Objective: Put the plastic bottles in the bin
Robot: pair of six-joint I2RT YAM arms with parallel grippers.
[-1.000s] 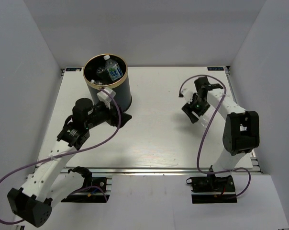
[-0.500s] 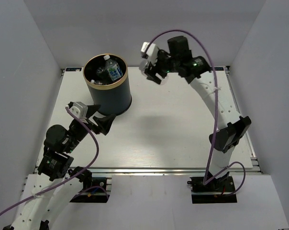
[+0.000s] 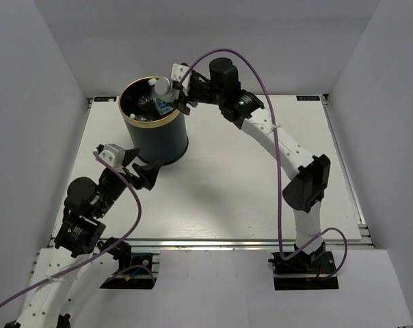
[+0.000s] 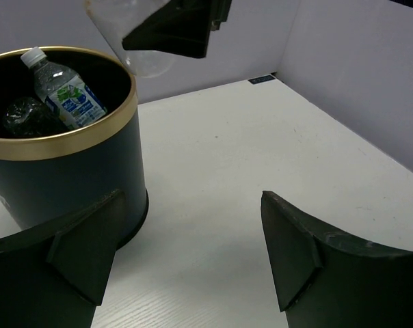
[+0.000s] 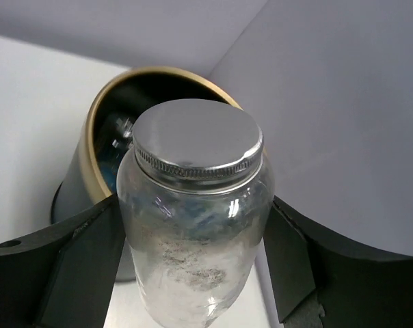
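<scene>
Clear bottle held above bin gold rim.

Bin stood upright at far left of table, gold rim facing up. Inside it lay a labelled bottle, white cap toward the far side; other contents too dark to make out.

Right arm arched from its near-right base across to the far left. Right gripper hung over the bin's right rim, fingers either side of a clear bottle held above the opening.

Left gripper was held high, just near-left of the bin's base, jaws spread, nothing between them. Purple cables looped along both arms.
</scene>
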